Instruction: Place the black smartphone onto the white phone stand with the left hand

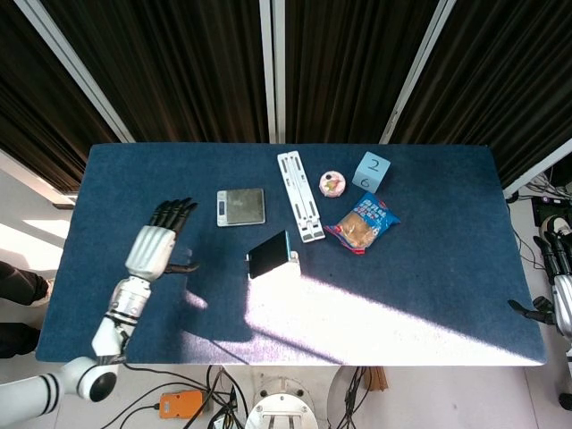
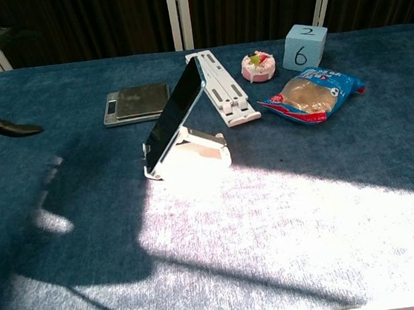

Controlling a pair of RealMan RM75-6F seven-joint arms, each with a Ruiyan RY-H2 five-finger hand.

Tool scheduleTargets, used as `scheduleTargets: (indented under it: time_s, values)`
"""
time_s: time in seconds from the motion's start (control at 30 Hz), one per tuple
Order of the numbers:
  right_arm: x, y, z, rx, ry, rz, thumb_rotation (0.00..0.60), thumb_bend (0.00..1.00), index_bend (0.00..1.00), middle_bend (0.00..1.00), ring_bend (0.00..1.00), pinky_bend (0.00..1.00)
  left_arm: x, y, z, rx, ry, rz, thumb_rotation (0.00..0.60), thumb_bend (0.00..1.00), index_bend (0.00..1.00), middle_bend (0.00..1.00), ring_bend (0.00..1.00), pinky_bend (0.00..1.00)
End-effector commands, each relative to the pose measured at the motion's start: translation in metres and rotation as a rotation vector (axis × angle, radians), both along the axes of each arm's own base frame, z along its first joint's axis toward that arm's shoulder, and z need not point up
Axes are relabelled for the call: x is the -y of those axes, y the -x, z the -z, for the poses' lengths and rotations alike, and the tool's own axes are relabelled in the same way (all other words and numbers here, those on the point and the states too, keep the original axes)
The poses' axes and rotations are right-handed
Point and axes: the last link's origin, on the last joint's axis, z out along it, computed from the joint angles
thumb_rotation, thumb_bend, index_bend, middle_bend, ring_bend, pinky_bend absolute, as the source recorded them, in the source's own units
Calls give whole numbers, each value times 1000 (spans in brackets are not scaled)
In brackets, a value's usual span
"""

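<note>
Left robot hand (image 1: 154,249) mostly cropped in chest view.

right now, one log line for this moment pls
phone: leaning on stand | left hand: open, clear of phone | right hand: at table's edge, idle

The table (image 2: 389,179) wears a dark blue cloth with a fine, rough, matt weave, bleached pale where sunlight strikes it. The black smartphone (image 2: 175,114) has a smooth, glossy glass face with a teal edge, and leans on a white phone stand (image 2: 201,153) of smooth matt plastic. A second white folding stand (image 2: 222,87) looks like the same hard plastic. The small scale (image 2: 135,103) shows a brushed, dull metal plate. The snack bag (image 2: 312,95) is shiny, crinkled plastic film. The blue cube (image 2: 305,46) looks matt, like foam or card. The left hand (image 1: 154,249) has smooth, light grey casing with black fingers.
</note>
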Motion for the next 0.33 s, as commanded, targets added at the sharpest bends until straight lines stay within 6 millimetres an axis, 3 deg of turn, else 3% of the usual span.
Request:
scheduleTargets:
  time_s: [0.03, 0.33]
  values:
    - [-2, 3, 0, 20, -9, -10, 600, 156, 0, 52, 0, 59, 27, 39, -40, -82, -52, -115, 600, 21, 46, 58, 0, 11]
    - [-10, -4, 10, 32, -6, -51, 600, 156, 0, 52, 0, 59, 91, 89, -83, -95, -136, -223, 600, 38, 47, 58, 0, 8]
